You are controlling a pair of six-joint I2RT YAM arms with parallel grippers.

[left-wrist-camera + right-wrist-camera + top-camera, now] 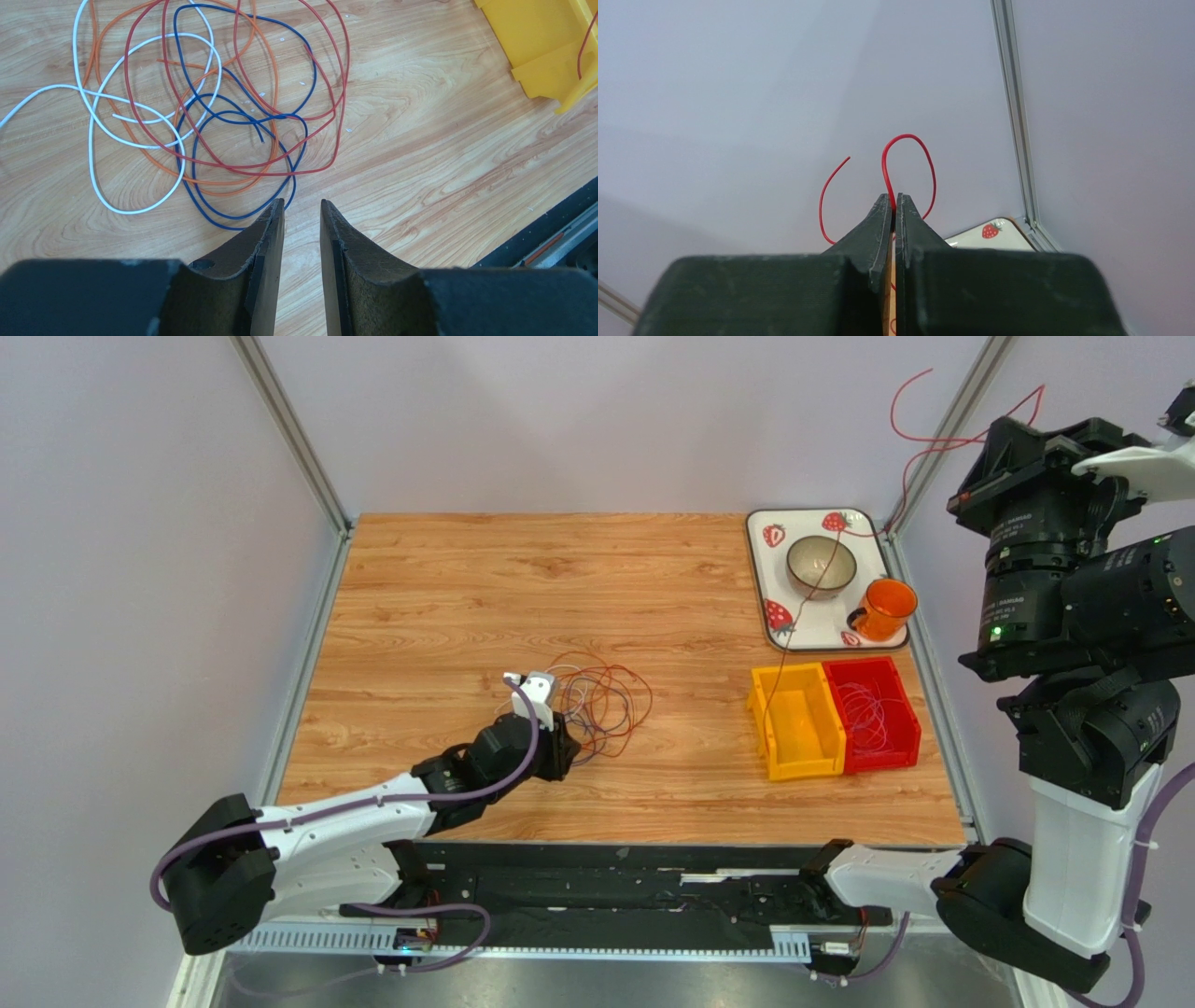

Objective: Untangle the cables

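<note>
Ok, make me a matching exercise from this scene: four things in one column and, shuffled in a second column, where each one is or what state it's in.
Column one:
1. left gripper
2. right gripper
3. orange cup
4. yellow bin

Column two:
A. standing on the strawberry tray
B. fingers shut on a red cable, up in the air
C. on the table, right beside the red bin
D. fingers open with nothing between them, next to the cable tangle

Pairs: 1-D, 2-B, 3-A, 4-C
</note>
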